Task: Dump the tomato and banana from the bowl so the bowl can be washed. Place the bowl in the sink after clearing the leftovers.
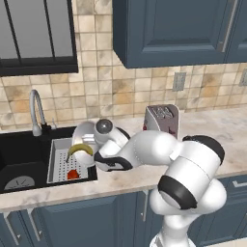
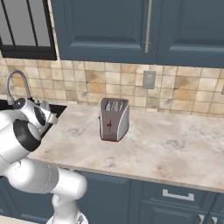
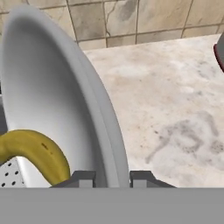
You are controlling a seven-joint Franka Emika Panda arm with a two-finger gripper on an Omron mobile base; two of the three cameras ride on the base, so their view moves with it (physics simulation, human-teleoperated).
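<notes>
One item of the two leftovers is already out: the tomato [image 1: 72,174] lies on the perforated grey tray [image 1: 57,166] set in the right part of the sink [image 1: 21,161]. The banana [image 1: 79,149] is at the lip of the bowl [image 1: 86,135], which is tipped steeply on edge above that tray. In the hand view the banana [image 3: 37,153] rests against the bowl's [image 3: 48,96] inner wall, low down, with tray holes visible beneath it.

The gripper [image 3: 112,178] has its two fingertips set either side of the bowl rim, narrowly parted, and appears to be clamped on that rim.

Judgement on the step in hand: the dump is part done. The tilt should be held or slightly increased over the tray until the banana slides clear, with the grip kept firm, since the glossy rim could slip between the fingers. Only then should the bowl go to the open basin left of the tray, beside the drain [image 1: 19,182].

Surface and room: a pale marbled counter [image 2: 166,144] runs right of the sink and carries a toaster [image 2: 113,119]. Behind it stand a beige tiled wall [image 2: 109,83] with an outlet [image 2: 149,79], dark blue cabinets [image 2: 131,26] above, and a gooseneck tap [image 1: 36,111] at the back of the sink.
</notes>
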